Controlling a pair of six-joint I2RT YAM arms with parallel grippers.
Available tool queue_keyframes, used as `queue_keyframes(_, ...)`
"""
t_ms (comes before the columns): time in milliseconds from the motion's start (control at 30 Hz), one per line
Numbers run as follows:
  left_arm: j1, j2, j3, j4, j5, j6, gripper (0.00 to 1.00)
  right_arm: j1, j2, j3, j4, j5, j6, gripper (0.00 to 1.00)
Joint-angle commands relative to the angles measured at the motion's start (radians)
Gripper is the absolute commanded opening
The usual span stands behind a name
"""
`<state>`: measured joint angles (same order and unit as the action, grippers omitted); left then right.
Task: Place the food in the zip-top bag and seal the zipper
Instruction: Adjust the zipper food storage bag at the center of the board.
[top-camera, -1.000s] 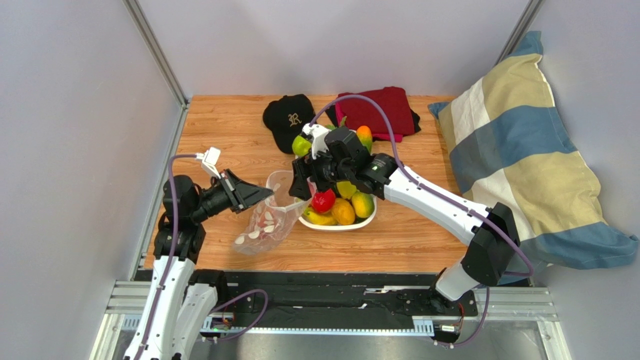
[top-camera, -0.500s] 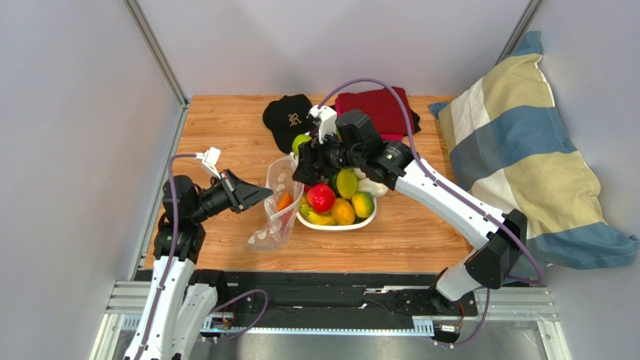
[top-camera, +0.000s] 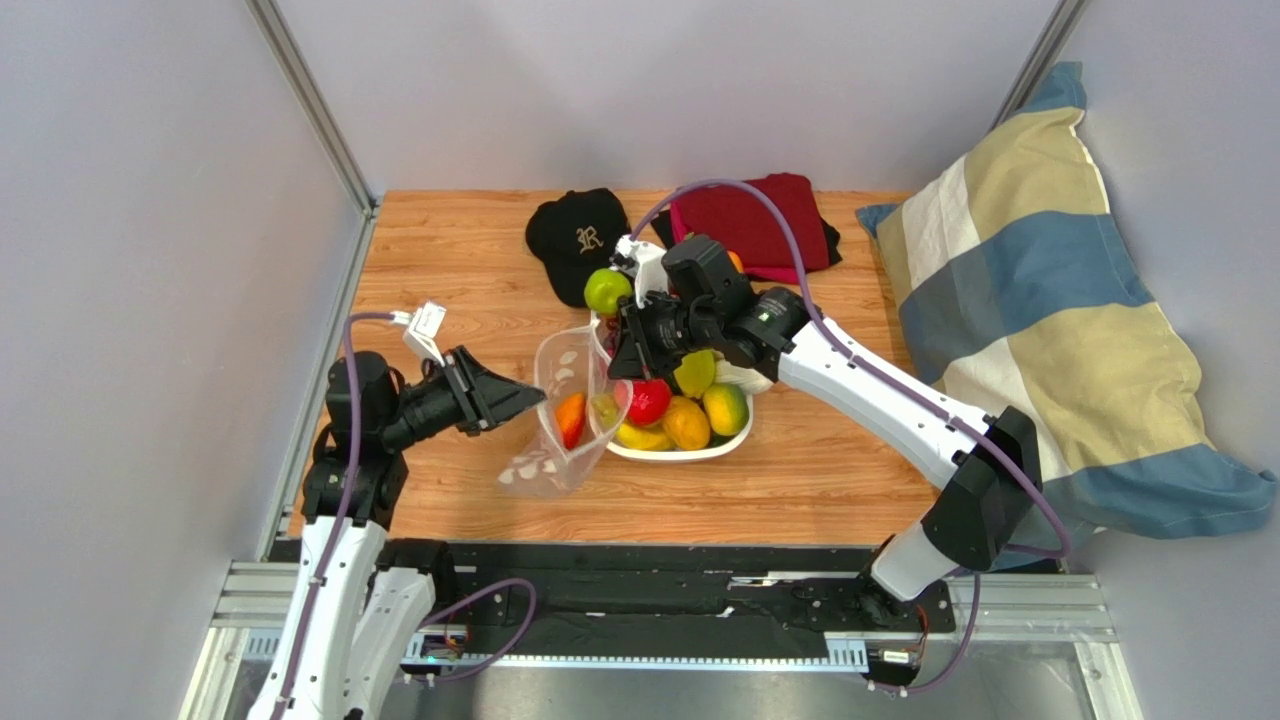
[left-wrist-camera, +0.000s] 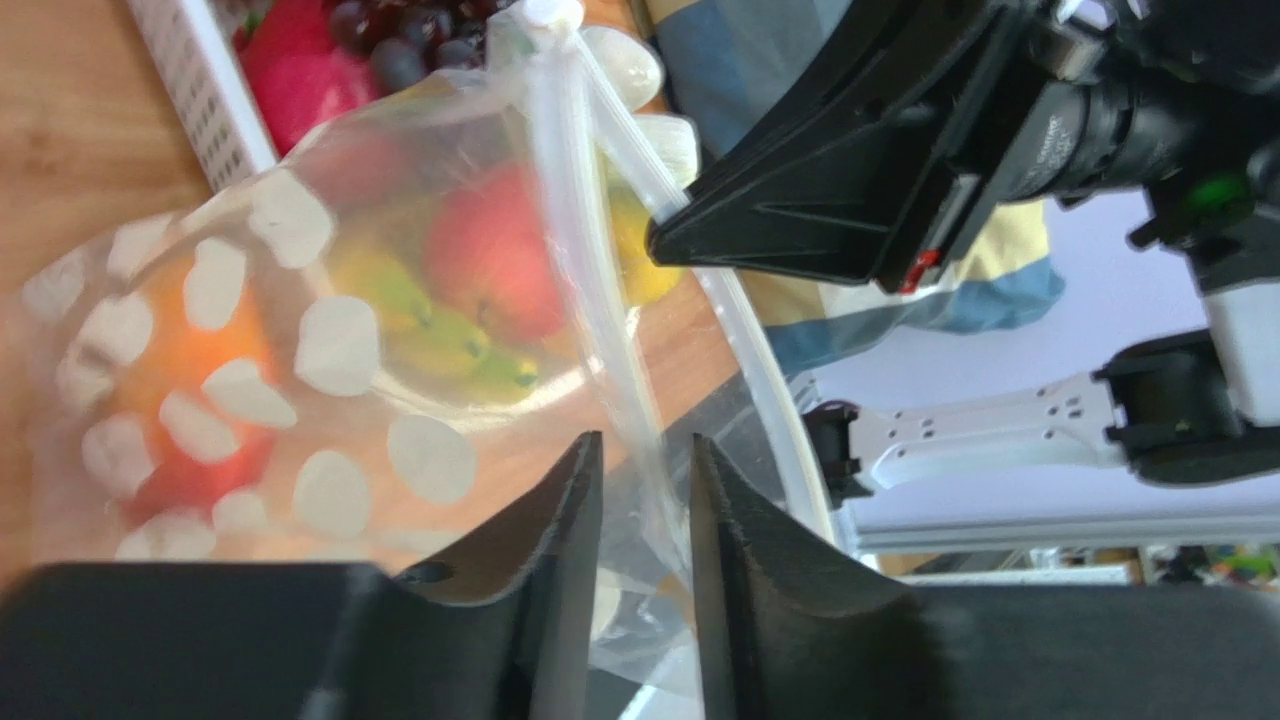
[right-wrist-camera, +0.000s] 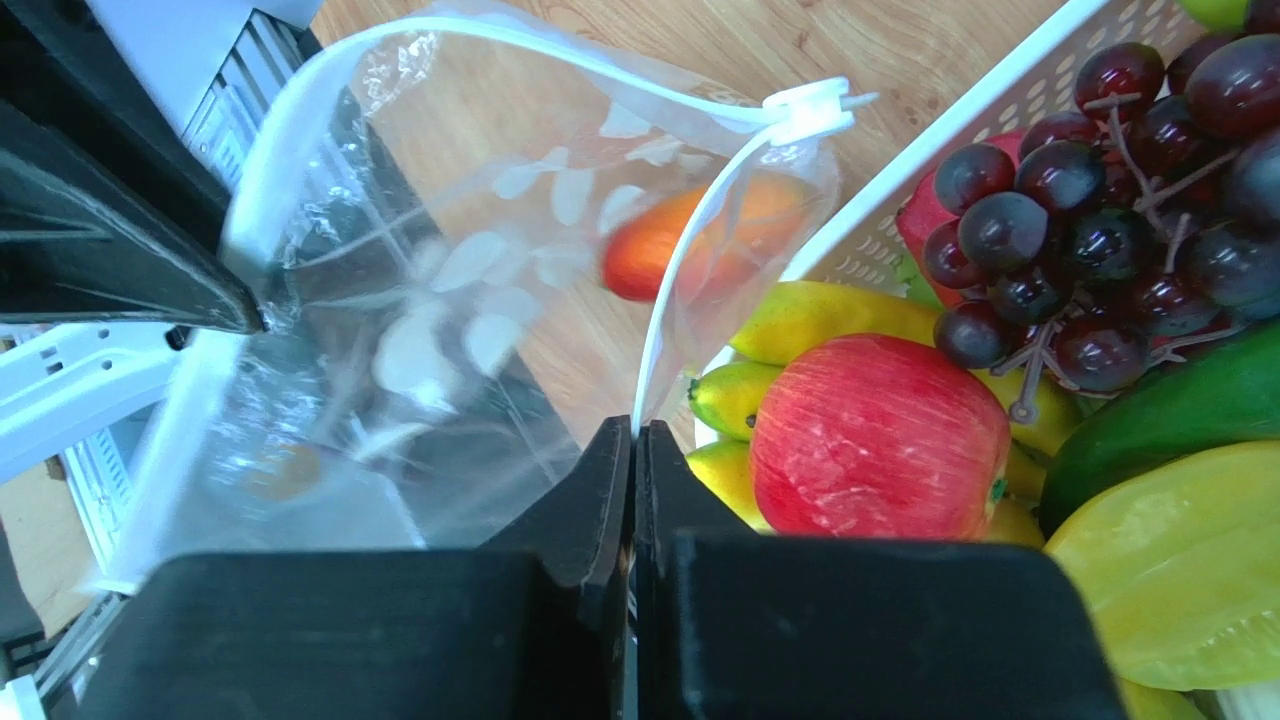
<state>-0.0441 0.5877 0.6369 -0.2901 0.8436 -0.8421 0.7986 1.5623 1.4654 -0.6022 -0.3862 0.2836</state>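
Note:
The zip-top bag (top-camera: 559, 428) stands open beside the tray, clear with white dots, and an orange-red piece of food (top-camera: 571, 417) lies inside it. My right gripper (right-wrist-camera: 634, 435) is shut on the bag's zipper (right-wrist-camera: 676, 285) rim next to the tray. My left gripper (left-wrist-camera: 646, 450) is at the opposite rim, its jaws apart, with the bag's edge running loose through the gap. More food fills the white tray (top-camera: 721, 447): a red apple (right-wrist-camera: 879, 435), dark grapes (right-wrist-camera: 1082, 255), and yellow and green pieces.
A green apple (top-camera: 607, 290) sits in the tray's back left corner. A black cap (top-camera: 579, 237) and a folded red cloth (top-camera: 759, 218) lie at the back. A striped pillow (top-camera: 1052, 300) leans along the right side. Walls close in the left and the back.
An orange-red piece stayed in the bag. My right gripper shut on the bag's rim. My left gripper's jaws parted from the bag's edge.

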Motion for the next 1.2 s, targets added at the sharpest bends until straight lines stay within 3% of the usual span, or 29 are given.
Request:
queue_keyframes(0, 0.007, 0.058, 0.177, -0.335, -0.139, 0.308, 0.44, 0.001, -0.005, 0.056, 0.054, -0.013, 0.034, 0.0)
queue_keyframes(67, 0.007, 0.092, 0.242, -0.468, -0.193, 0.456, 0.53, 0.002, 0.004, 0.062, 0.062, -0.002, 0.045, 0.0)
queue_keyframes(167, 0.007, 0.133, 0.331, -0.55, -0.247, 0.573, 0.56, 0.011, 0.022, 0.059, 0.078, -0.002, 0.064, 0.0)
queue_keyframes(267, 0.007, 0.147, 0.382, -0.59, -0.235, 0.598, 0.57, 0.028, 0.035, 0.058, 0.093, 0.007, 0.077, 0.0)
queue_keyframes(467, 0.006, 0.152, 0.419, -0.621, -0.141, 0.513, 0.65, 0.05, 0.079, 0.121, 0.096, 0.039, 0.167, 0.0)
queue_keyframes(500, 0.006, 0.138, 0.402, -0.612, -0.127, 0.488, 0.69, 0.053, 0.084, 0.131, 0.094, 0.052, 0.183, 0.0)
queue_keyframes(533, 0.004, 0.135, 0.4, -0.606, -0.123, 0.47, 0.79, 0.056, 0.093, 0.147, 0.099, 0.07, 0.224, 0.0)
queue_keyframes(667, -0.033, 0.141, 0.429, -0.58, -0.185, 0.433, 0.91, 0.08, 0.114, 0.205, 0.097, 0.127, 0.282, 0.0)
queue_keyframes(800, -0.095, 0.193, 0.471, -0.575, -0.285, 0.419, 0.92, 0.123, 0.146, 0.266, 0.065, 0.216, 0.318, 0.0)
queue_keyframes(833, -0.105, 0.201, 0.471, -0.577, -0.311, 0.419, 0.85, 0.126, 0.156, 0.272, 0.053, 0.23, 0.318, 0.0)
queue_keyframes(1000, -0.131, 0.271, 0.461, -0.584, -0.443, 0.42, 0.67, 0.132, 0.173, 0.274, 0.059, 0.219, 0.324, 0.0)
queue_keyframes(1100, -0.131, 0.282, 0.461, -0.584, -0.488, 0.436, 0.43, 0.131, 0.168, 0.265, 0.053, 0.224, 0.284, 0.0)
queue_keyframes(1133, -0.131, 0.279, 0.461, -0.587, -0.501, 0.437, 0.27, 0.131, 0.162, 0.251, 0.05, 0.237, 0.263, 0.0)
queue_keyframes(1167, -0.129, 0.273, 0.461, -0.596, -0.517, 0.439, 0.19, 0.131, 0.159, 0.242, 0.05, 0.245, 0.231, 0.0)
